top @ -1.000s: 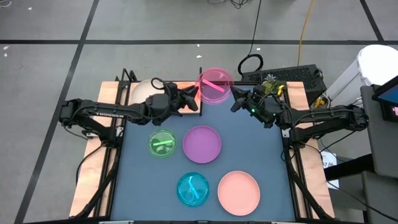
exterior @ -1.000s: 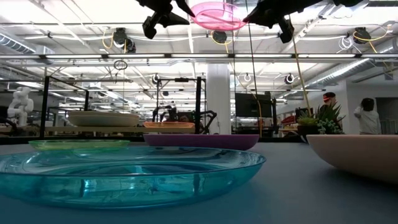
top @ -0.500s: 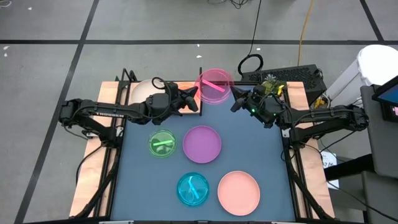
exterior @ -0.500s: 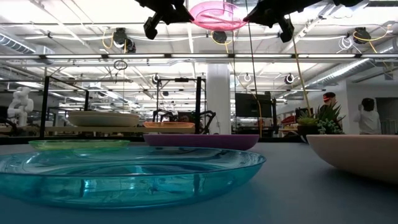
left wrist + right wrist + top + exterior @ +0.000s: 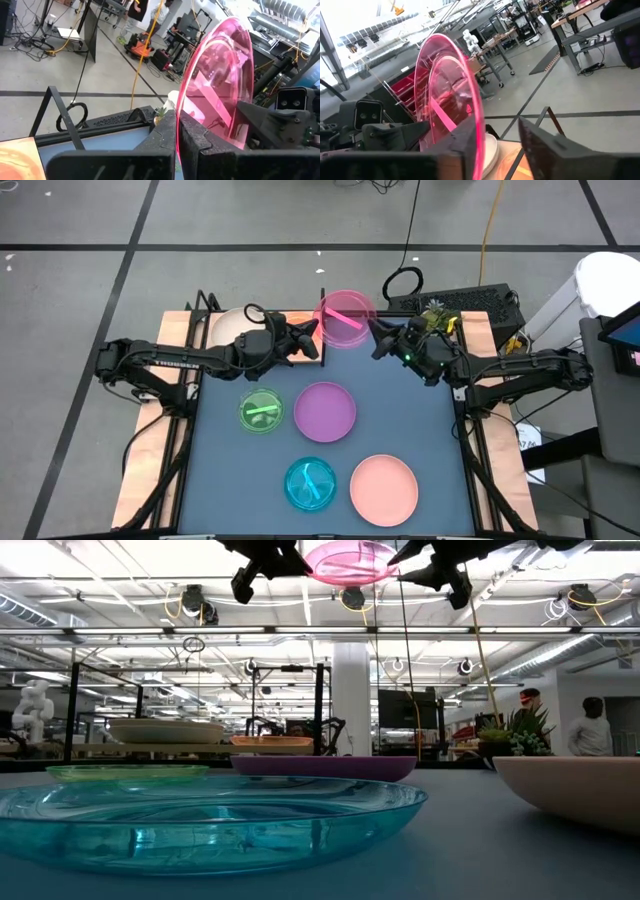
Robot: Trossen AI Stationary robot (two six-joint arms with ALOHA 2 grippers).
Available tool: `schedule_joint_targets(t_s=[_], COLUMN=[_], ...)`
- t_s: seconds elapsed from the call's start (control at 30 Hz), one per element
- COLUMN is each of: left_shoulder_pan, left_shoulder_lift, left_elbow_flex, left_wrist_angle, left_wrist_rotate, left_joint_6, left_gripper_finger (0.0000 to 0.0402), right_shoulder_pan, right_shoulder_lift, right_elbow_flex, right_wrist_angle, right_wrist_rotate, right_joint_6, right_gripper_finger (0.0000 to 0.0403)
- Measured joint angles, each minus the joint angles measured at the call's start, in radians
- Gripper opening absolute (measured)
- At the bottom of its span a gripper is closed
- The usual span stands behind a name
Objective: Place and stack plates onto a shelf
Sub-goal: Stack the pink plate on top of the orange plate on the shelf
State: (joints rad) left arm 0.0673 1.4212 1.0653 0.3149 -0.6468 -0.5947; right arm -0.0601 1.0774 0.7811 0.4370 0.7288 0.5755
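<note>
The magenta plate (image 5: 346, 317) with its pink stripe hangs high above the table's far edge (image 5: 350, 560), between both arms. My left gripper (image 5: 313, 330) is shut on its left rim. My right gripper (image 5: 376, 338) is open at the opposite rim, whose edge (image 5: 479, 117) stands between the spread fingers, close to one finger (image 5: 465, 142). The wooden shelf (image 5: 222, 352) at the far left carries the cream plate (image 5: 232, 326) and the orange plate (image 5: 272, 743). Green (image 5: 261, 410), purple (image 5: 324, 411), teal (image 5: 310, 484) and salmon (image 5: 384, 488) plates lie on the blue tabletop. No pale blue-white plate shows. My left gripper pinches the magenta plate's rim (image 5: 178, 117) between its two fingers, on the side toward the table's left. The fingers come nearly level from the left. The plate is lifted clear and sits roughly level. My right gripper: I cannot tell whether the near finger touches the rim.
The shelf's thin black uprights (image 5: 322, 330) stand just below and left of the raised plate. A keyboard and a small plant (image 5: 436, 315) sit beyond the far right corner. People stand in the room behind the table (image 5: 590, 730).
My right gripper has opened at the magenta plate's right rim and let go of it. The plate has stayed in the air in my left gripper. My left gripper edged slightly closer in on the rim earlier.
</note>
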Motion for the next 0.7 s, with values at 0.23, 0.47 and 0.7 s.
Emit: schedule_joint_targets(t_s=[0.23,0.47,0.7], left_shoulder_pan=[0.059,0.136,0.195], left_shoulder_lift=[0.000,0.000,-0.015], left_elbow_flex=[0.000,0.000,0.001], left_wrist_angle=[-0.002,-0.048,-0.125], left_wrist_rotate=[0.004,0.030,0.028], left_joint_6=[-0.094,-0.101,-0.166], left_gripper_finger=[0.0004,0.0003,0.0003], right_shoulder_pan=[-0.026,-0.035,-0.035], right_shoulder_lift=[-0.021,-0.066,-0.146], right_elbow_flex=[-0.001,0.000,0.000], right_wrist_angle=[-0.030,-0.020,-0.030], right_wrist_rotate=[-0.093,-0.206,-0.289], right_joint_6=[0.166,0.206,0.200], right_gripper_finger=[0.0210,0.0242,0.0234])
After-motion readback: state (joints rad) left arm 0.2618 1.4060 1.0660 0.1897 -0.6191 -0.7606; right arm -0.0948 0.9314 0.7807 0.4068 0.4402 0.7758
